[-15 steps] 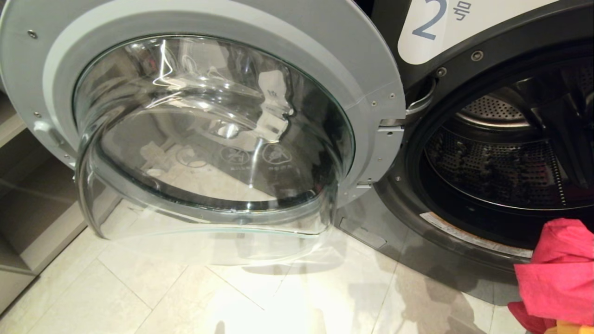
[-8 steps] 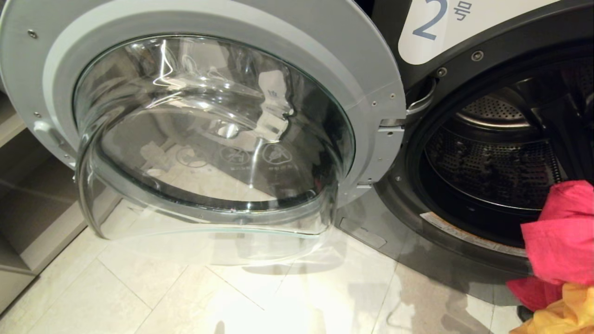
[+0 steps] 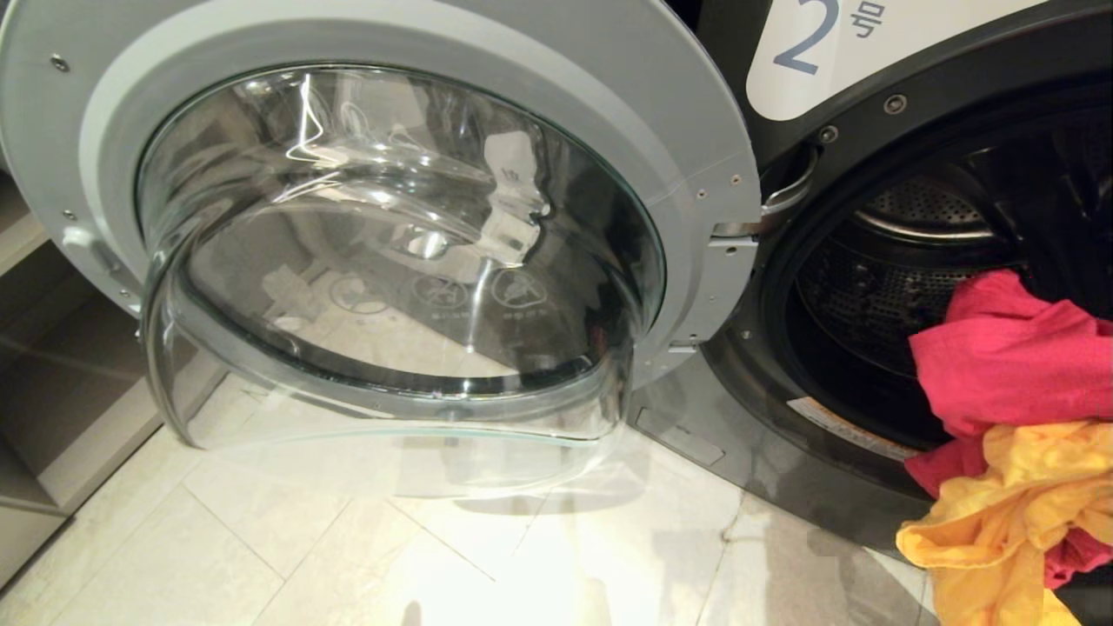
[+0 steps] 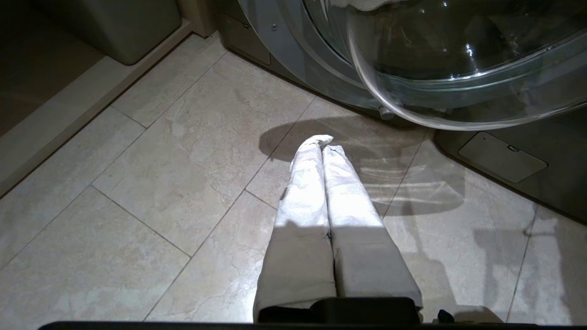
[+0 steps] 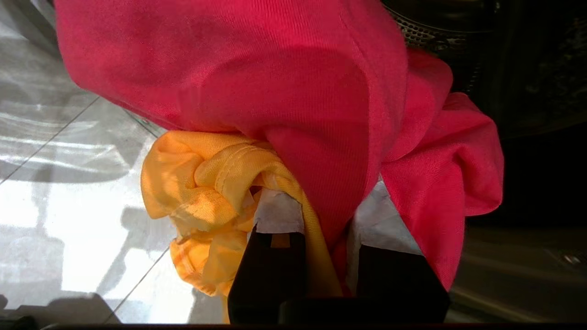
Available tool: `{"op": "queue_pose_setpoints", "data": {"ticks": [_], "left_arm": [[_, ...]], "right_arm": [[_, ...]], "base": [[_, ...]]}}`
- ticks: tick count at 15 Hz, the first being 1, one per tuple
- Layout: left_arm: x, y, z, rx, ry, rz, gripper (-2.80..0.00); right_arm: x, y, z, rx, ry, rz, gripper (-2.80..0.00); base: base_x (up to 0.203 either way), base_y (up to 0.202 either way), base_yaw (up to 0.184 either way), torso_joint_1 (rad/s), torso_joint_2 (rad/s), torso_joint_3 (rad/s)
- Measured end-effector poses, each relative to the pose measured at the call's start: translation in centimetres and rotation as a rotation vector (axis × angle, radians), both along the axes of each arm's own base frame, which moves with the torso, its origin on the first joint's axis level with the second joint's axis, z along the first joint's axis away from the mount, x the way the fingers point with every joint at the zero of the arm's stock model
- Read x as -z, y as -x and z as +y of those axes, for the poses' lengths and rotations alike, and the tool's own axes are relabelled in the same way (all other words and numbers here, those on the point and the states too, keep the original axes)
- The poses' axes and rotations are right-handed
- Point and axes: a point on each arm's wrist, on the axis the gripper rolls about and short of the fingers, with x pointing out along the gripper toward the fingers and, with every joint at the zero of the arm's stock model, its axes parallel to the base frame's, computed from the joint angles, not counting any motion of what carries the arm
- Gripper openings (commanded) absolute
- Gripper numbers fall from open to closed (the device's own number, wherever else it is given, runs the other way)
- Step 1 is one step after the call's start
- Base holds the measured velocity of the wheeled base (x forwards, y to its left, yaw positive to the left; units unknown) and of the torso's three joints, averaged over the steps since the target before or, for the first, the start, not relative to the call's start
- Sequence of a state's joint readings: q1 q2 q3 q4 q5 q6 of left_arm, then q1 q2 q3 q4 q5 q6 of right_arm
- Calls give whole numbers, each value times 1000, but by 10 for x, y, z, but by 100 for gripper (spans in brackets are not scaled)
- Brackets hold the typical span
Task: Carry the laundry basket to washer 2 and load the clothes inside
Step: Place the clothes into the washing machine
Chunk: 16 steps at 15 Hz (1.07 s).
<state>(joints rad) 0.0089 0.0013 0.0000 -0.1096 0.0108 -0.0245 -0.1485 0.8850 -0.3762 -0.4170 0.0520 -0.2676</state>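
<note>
washer 2 [image 3: 878, 52]: door open, drum bare
right claw [image 5: 328, 229]: clamped on pink-red garment [image 3: 1000, 356] plus yellow garment [image 3: 1009, 513], 4 o'clock of drum mouth
left claw [image 4: 321, 144]: closed, empty, parked
right: push in, release

Washer 2 [image 3: 878, 52] stands with its mouth [image 3: 878, 287] unblocked at three o'clock, the drum [image 3: 904, 304] dark and roomy behind. The swung-out door [image 3: 400, 243] with its bulging glass bowl fills the nine-o'clock side. A pink-red garment [image 3: 1000, 356] and a yellow garment [image 3: 1000, 522] crowd the opening's four-o'clock rim. Bare floor [image 3: 348, 556] lies at six o'clock.
</note>
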Motion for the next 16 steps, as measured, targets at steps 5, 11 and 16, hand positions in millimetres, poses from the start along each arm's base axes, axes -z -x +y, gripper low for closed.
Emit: {"op": "queue_pose_setpoints", "data": {"ticks": [5,11,16], "left_arm": [[0,0,0,0,0,0,-280],[0,0,0,0,0,0,-280],[0,0,0,0,0,0,-280]], "right_arm": [[8,-58,-9,18,-1,-1,-280],[15,-146,-25,141,21,-134,-280],[11,-221,-39,263,64,-414,-280]], "base": [[0,0,0,0,0,0],[0,0,0,0,0,0],[0,0,0,0,0,0]]}}
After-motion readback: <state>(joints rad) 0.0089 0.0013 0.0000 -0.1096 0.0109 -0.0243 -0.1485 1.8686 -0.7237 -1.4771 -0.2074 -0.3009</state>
